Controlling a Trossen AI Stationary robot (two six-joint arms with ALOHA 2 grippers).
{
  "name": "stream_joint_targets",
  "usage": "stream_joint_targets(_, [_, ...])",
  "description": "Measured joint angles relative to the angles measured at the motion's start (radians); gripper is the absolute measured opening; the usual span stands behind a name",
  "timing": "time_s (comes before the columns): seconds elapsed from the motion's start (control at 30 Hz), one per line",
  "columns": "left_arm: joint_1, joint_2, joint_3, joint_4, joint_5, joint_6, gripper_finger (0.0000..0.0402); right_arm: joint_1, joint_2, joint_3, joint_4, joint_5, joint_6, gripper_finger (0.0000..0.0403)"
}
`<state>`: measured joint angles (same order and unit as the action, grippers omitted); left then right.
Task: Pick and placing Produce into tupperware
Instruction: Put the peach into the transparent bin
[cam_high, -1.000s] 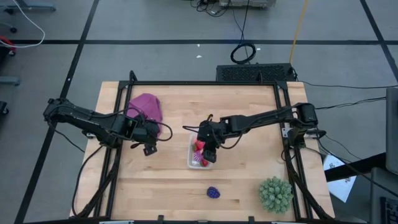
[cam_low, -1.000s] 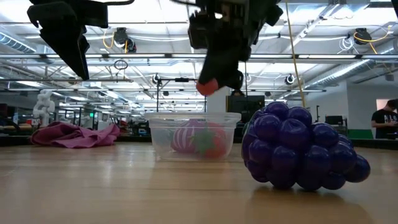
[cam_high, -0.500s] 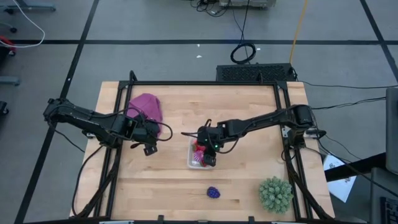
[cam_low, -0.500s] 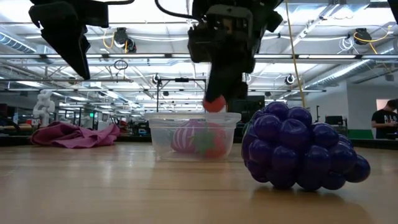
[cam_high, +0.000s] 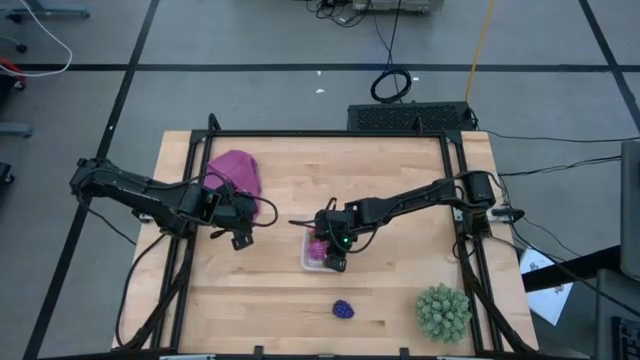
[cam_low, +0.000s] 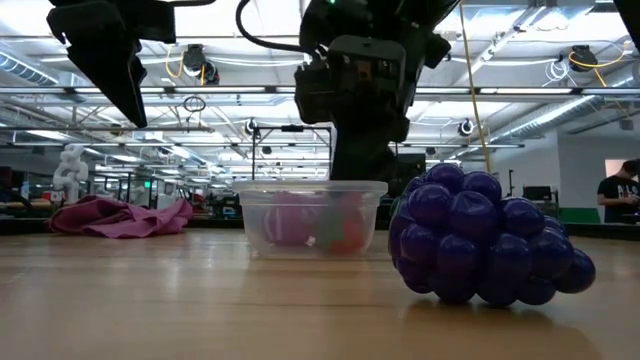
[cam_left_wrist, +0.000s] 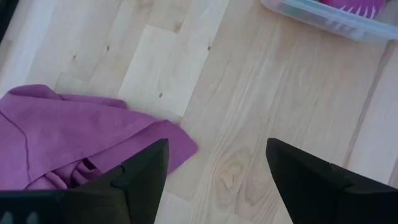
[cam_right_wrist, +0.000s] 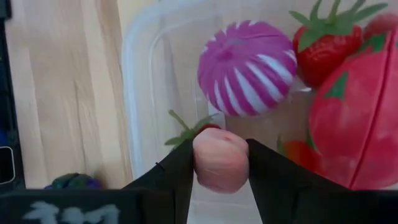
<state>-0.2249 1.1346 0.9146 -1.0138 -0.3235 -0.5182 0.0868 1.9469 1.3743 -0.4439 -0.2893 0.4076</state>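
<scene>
Wooden table: right end effector (inside tupperware) clamps a pink fruit; left end effector apart.

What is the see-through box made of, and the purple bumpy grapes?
The tupperware looks like thin clear plastic: you can see the fruit through its cloudy walls. The grapes look like smooth rubber or soft plastic, with shiny spots on each ball; which one, I cannot tell.

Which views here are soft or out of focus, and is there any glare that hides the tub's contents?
Low view: the purple grapes up close look slightly soft, the bright ceiling lights glare, and the tub wall clouds the fruit inside. Right wrist view: the pink fruit in the right tool is blurred, while the striped ball is sharper. High view: evenly lit.
</scene>
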Motion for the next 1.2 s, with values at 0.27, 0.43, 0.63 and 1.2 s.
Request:
stream_joint_targets(0.27, [0.000,0.000,0.000,0.003,0.000,0.000,0.0273,-0.006,0.000,0.000,-0.006,-0.004,0.056,0.0128])
stream_joint_targets(0.43, [0.000,0.000,0.000,0.003,0.000,0.003,0.0274,-0.009,0.000,0.000,0.005,-0.034,0.052,0.0130])
stream_joint_targets(0.63, [0.000,0.000,0.000,0.006,0.000,0.004,0.0273,-0.009,0.000,0.000,0.006,-0.041,0.049,0.0161])
stream_joint_targets(1.2, [0.000,0.000,0.000,0.021,0.000,0.017,0.0274,-0.009,-0.023,0.010,0.027,-0.056,0.051,0.0180])
